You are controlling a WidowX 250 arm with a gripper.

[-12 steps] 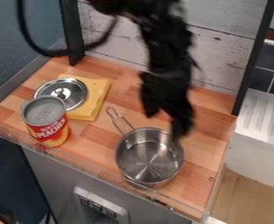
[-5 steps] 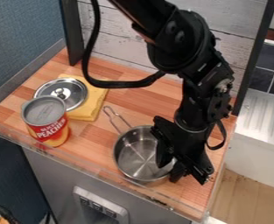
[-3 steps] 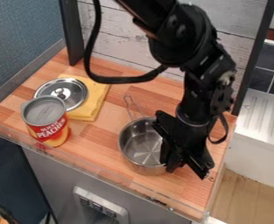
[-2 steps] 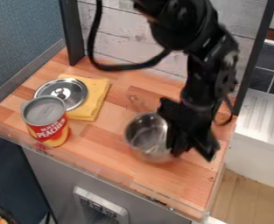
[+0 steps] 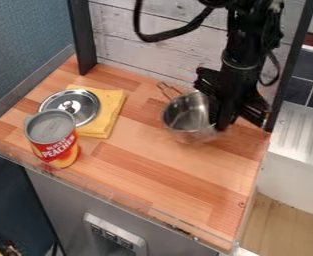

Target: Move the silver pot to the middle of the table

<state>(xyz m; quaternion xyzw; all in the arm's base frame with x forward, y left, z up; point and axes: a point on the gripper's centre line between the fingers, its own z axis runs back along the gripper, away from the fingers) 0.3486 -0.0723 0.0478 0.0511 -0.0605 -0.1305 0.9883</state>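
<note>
We have the silver pot (image 5: 183, 119) clamped by its right side in our gripper (image 5: 219, 123), over the far right part of the worktop (image 5: 152, 172). To the left, we see a lid (image 5: 82, 111) on a yellow cloth (image 5: 110, 114), beside a can (image 5: 56, 145).

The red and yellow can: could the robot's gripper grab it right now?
Probably not yet: the gripper seems to have the silver pot by its side, and would need to let go first. Otherwise, nothing tall stands between it and the can.
</note>
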